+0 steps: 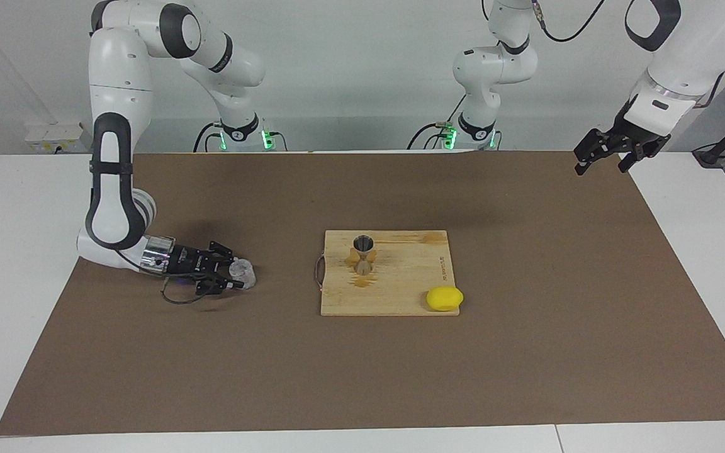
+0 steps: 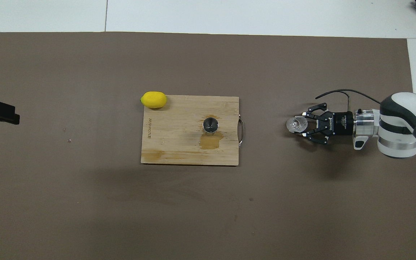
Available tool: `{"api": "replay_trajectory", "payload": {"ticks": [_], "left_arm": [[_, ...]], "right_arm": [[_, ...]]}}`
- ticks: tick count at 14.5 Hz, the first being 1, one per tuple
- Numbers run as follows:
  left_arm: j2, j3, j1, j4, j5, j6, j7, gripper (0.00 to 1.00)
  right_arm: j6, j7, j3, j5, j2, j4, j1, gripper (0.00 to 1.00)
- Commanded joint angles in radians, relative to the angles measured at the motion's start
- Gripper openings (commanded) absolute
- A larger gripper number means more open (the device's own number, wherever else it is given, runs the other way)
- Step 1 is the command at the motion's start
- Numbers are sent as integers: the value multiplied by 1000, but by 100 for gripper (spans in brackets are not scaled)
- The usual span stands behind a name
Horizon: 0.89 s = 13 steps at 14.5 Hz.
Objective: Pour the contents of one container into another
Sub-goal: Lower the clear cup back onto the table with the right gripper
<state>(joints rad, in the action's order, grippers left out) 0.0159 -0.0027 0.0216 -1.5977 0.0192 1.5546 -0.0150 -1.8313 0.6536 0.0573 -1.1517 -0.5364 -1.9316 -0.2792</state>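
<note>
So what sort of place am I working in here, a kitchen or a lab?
Most likely a robotics lab bench staged as a bar or kitchen task: two arms bolted at a white table with a brown mat, plus a wooden cutting board, metal jigger and lemon. No real kitchen fittings show.
</note>
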Motion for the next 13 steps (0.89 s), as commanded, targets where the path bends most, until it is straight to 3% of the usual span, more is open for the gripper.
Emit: {"api": "replay_trajectory", "payload": {"ticks": [1,13], "left_arm": [[22,-14,14,-24,-19,1,6,100],[22,-14,14,-24,-19,1,6,100]], "right_arm": [[-12,5,15,-13,-8,-6,-6,0],[-72,72,15,-26,-13,-6,-2,0]]}}
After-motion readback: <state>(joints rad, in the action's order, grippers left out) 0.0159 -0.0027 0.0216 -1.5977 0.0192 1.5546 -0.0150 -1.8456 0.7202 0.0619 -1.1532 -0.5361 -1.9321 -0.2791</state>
